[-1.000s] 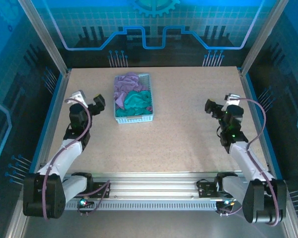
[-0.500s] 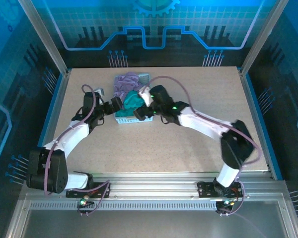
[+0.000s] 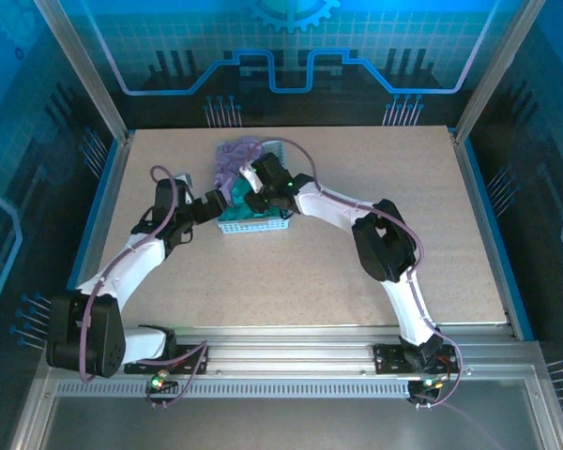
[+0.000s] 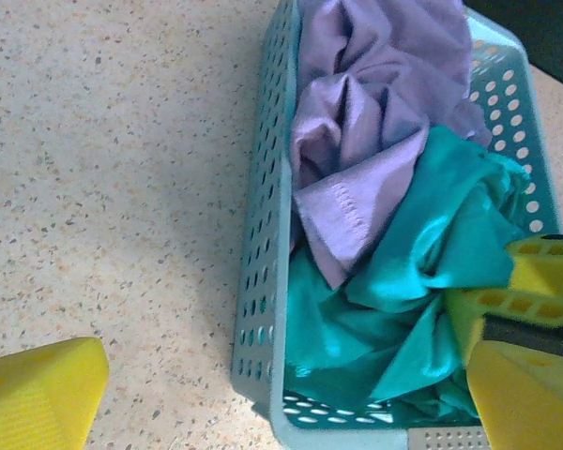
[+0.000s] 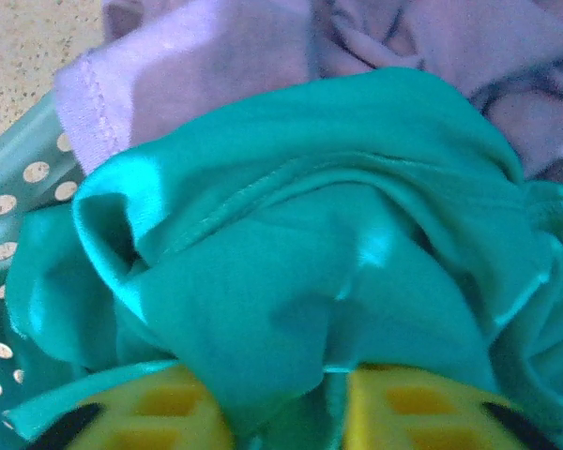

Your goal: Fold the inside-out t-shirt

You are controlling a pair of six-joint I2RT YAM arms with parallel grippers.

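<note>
The inside-out t-shirt (image 3: 235,196) is a crumpled teal bundle (image 5: 300,244) in the near half of a pale teal perforated basket (image 3: 263,225). No yellow patch shows on it. My right gripper (image 3: 254,197) reaches down into the basket, and its yellow fingers are shut on a fold of the t-shirt (image 5: 286,403). In the left wrist view those fingers (image 4: 535,281) press into the t-shirt (image 4: 394,309) at the right. My left gripper (image 3: 214,208) is open, its jaws standing wide to either side of the basket's near left corner (image 4: 286,375).
A lavender-purple garment (image 3: 231,159) fills the far half of the basket and drapes partly over the teal cloth (image 4: 366,141). The basket's wall (image 4: 263,281) stands between my left gripper and the cloth. Speckled beige tabletop (image 3: 385,169) stretches to the right.
Both arms swung in from the table's sides to the basket. My right gripper went down into it and closed on the teal cloth. My left gripper settled at the basket's left corner.
</note>
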